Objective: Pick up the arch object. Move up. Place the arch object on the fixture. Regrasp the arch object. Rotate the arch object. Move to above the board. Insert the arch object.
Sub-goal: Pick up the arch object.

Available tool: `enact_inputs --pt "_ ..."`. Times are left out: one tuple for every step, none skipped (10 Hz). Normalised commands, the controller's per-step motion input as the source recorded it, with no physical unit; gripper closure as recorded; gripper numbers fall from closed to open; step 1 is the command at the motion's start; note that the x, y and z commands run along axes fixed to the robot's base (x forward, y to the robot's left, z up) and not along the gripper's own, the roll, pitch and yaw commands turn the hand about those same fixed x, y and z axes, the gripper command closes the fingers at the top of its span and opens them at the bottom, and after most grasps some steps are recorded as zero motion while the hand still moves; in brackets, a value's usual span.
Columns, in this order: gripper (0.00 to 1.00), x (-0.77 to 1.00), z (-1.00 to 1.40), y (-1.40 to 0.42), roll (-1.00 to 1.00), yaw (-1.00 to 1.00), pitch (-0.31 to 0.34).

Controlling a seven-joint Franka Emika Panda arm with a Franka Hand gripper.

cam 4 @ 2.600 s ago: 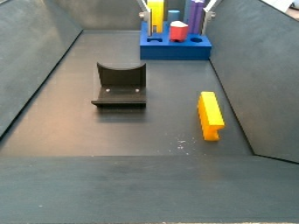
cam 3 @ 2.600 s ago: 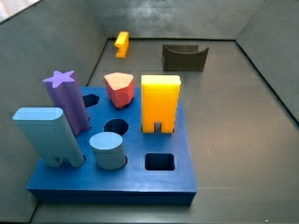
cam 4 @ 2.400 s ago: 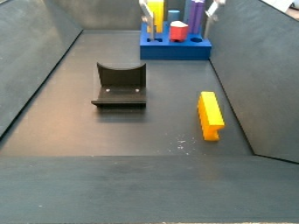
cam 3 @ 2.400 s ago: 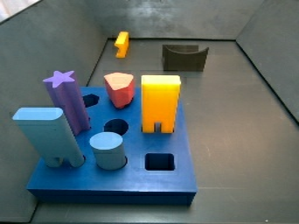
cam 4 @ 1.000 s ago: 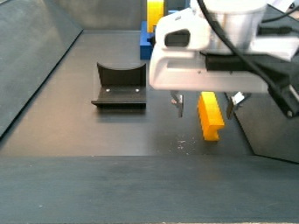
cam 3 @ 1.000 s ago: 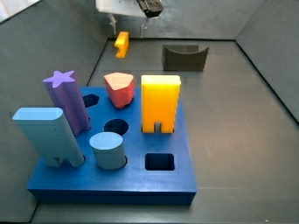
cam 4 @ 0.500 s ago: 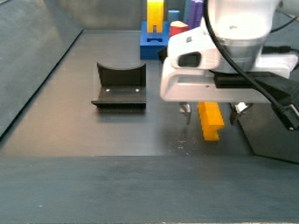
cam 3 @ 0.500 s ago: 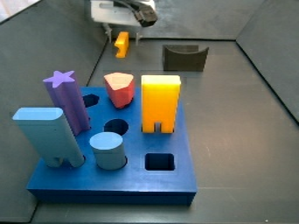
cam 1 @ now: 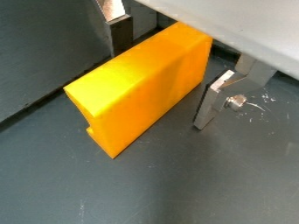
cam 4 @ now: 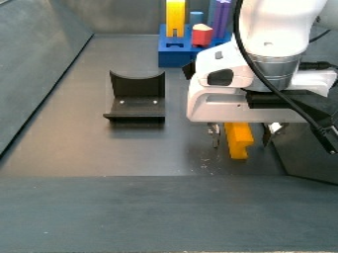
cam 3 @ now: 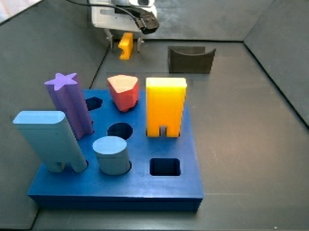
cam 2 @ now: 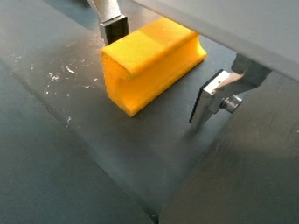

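- The step in hand looks like the first one, picking up the arch [cam 1: 140,87]: it lies flat on the floor, well apart from the fixture [cam 4: 134,96] and the board [cam 3: 121,171].
- The end effector [cam 1: 163,70] is down over the arch, one finger on each long side; in both wrist views a gap shows between each finger and the orange face.
- So the end effector is wide and grips nothing: the near finger [cam 2: 216,96] stands clear of the arch, and the far finger [cam 2: 111,26] is just beside it but not pressed on.
- In a side view the arch shows almost whole between the open fingers near the back wall; in another side view most of the arch [cam 4: 239,141] shows under the arm.
- The fixture [cam 3: 191,59] is empty, and the board carries its other pegs, including the big yellow block [cam 3: 165,106].
- The next move, as I judge it, calls for bringing the fingers together squarely on the long sides, then a straight lift; an off-centre grip could tip the slab.
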Motion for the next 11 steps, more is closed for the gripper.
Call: enact_inputs --pt "1.0 0.0 0.0 0.0 0.0 0.0 0.0" --pt "1.0 0.0 0.0 0.0 0.0 0.0 0.0" --pt "1.0 0.0 0.0 0.0 0.0 0.0 0.0" --pt "1.0 0.0 0.0 0.0 0.0 0.0 0.0" --pt "1.0 0.0 0.0 0.0 0.0 0.0 0.0" --pt "1.0 0.0 0.0 0.0 0.0 0.0 0.0" --pt "1.0 0.0 0.0 0.0 0.0 0.0 0.0" --pt "1.0 0.0 0.0 0.0 0.0 0.0 0.0" --pt "1.0 0.0 0.0 0.0 0.0 0.0 0.0" --pt "1.0 0.0 0.0 0.0 0.0 0.0 0.0" --pt "1.0 0.0 0.0 0.0 0.0 0.0 0.0"
